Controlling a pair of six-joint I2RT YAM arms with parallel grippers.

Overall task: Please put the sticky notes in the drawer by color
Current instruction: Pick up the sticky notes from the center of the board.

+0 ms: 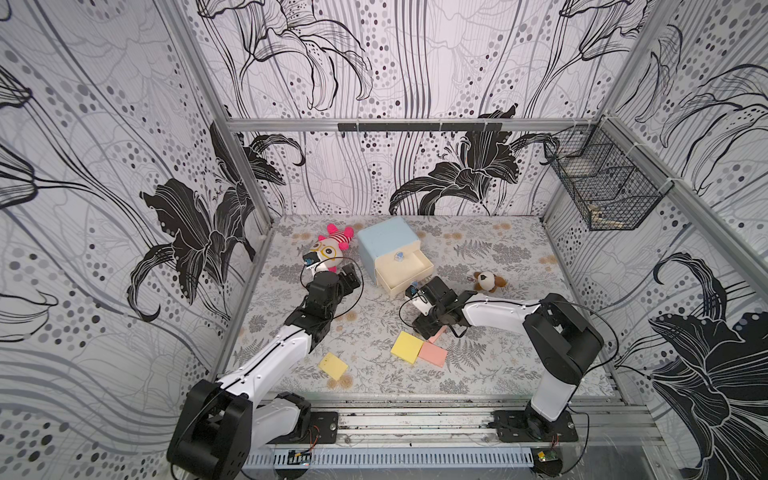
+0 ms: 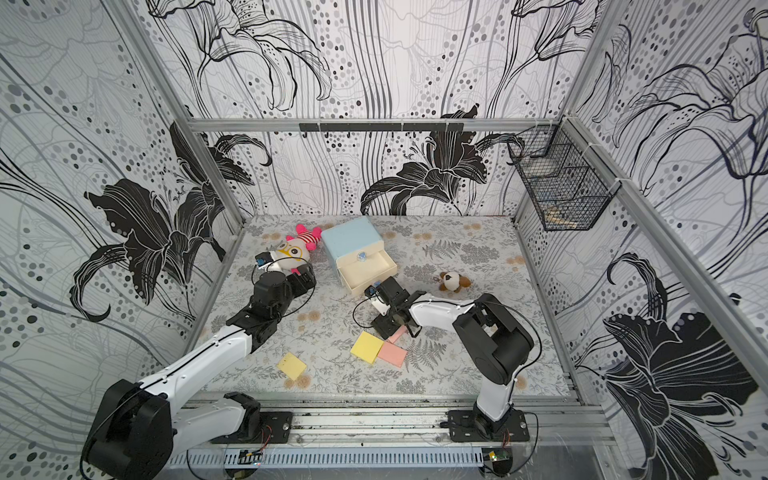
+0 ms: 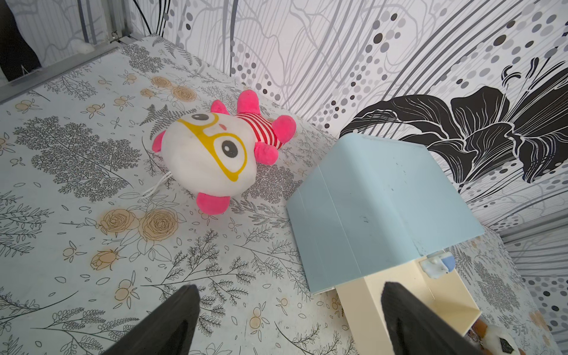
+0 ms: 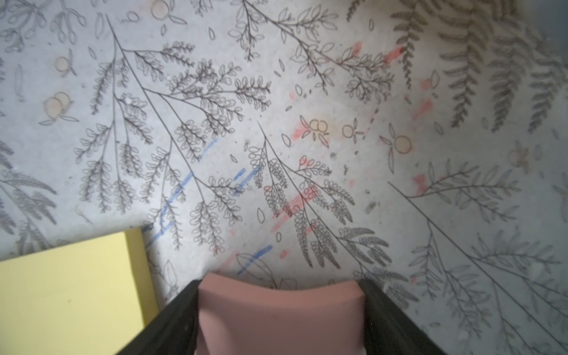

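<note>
**A:** Low and left of centre in both top views lies the lone yellow pad (image 1: 333,365), flat on the desk (image 1: 374,374) and closer to the left arm. Is anything on it?

**B:** Nothing. Up and to the right, a second yellow pad (image 1: 407,348) and a loose pink pad (image 1: 433,354) lie edge to edge. The move turns on the held pink pad (image 4: 279,316), just above those two.

**A:** Held by which arm?

**B:** The right end effector (image 4: 279,284). Its wrist view shows the fingers (image 4: 184,313) pressed against two opposite edges. The pad bows between them, so I judge it gripped. I can't tell whether it has left the desk.

**A:** And where does it go?

**B:** The open drawer (image 1: 417,266) is up and slightly left of that end effector in a top view, near, just past the wrist. It's pulled out toward the lower right, so its open top faces this arm. What I can see of the inside looks bare.

**A:** And the left end effector (image 3: 290,285)?

**B:** It's spread wide with nothing between the fingers. It hovers left of the pale blue chest (image 1: 382,239), beside the pink-eared plush (image 1: 330,249). The right arm is plainly the nearer one.

**A:** Any green pads?

**B:** None in sight.
</note>
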